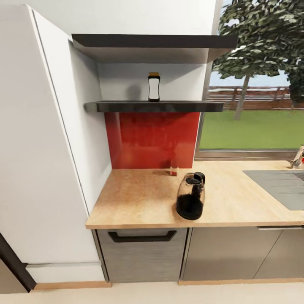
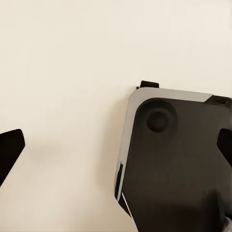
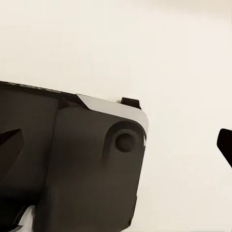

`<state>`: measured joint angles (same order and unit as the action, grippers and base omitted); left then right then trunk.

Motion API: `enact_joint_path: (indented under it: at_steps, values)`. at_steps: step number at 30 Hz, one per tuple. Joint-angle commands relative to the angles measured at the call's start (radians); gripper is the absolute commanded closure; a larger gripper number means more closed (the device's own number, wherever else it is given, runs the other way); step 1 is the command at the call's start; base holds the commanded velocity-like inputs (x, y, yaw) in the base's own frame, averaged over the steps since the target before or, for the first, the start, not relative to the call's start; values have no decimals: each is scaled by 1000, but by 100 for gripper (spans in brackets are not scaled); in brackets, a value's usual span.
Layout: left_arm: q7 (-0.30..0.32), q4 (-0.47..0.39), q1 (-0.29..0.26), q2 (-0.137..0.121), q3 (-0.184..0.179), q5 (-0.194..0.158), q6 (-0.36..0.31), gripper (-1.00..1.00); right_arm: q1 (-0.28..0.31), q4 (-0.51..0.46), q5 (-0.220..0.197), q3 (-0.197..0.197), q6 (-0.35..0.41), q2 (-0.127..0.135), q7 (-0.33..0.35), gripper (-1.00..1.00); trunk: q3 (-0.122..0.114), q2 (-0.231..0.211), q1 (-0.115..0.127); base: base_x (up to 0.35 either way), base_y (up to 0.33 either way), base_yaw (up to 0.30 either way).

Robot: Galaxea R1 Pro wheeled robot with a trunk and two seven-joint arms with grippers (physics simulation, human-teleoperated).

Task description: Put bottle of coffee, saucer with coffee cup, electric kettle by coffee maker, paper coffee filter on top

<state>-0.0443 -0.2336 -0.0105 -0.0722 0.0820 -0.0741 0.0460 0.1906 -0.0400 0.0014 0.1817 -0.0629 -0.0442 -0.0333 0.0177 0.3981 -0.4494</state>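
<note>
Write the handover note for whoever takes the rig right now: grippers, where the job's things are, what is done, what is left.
Grippers: both wrist views look down at pale floor and the robot's base; both look open and empty.
Bottle of coffee: upright on the lower shelf.
Electric kettle: on the countertop, near its front edge.
Coffee maker, filter, saucer, cup: I can't spot them from here.
Done: nothing confirmed.
Left: bring the bottle down, then everything else.

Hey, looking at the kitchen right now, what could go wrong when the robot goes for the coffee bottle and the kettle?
1. The bottle of coffee stands tall and narrow on the high shelf; a clumsy reach could tip it off onto the countertop.
2. The electric kettle sits close to the countertop's front edge, so a nudge toward the robot might push it over.
3. A small glass-like item by the red backsplash is faint and could get knocked.
</note>
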Motion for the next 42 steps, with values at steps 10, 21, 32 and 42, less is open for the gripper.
enact_joint_path:
  at_steps: [10, 21, 32, 42]
  values:
    - [0, 0, 0, 0, -2, -6, 3, -100, 1, 0, 6, 10, -3, -1, -3, -100, 2, 2, -1, 3, 7, -95]
    - [-1, -4, -1, -6, -1, -6, 3, -100, 1, 0, -2, -2, -3, 0, -5, -100, 2, 2, -1, 0, 0, 0]
    - [0, -49, -20, -2, -1, 39, 192, -100, 1, 0, -1, 0, -3, 0, -7, -100, -4, 2, -1, 0, 0, -178]
    - [7, -284, -25, 5, 0, 39, 212, -100, 1, 0, -1, 3, -3, -1, -7, -100, -9, 2, -1, 0, 0, -157]
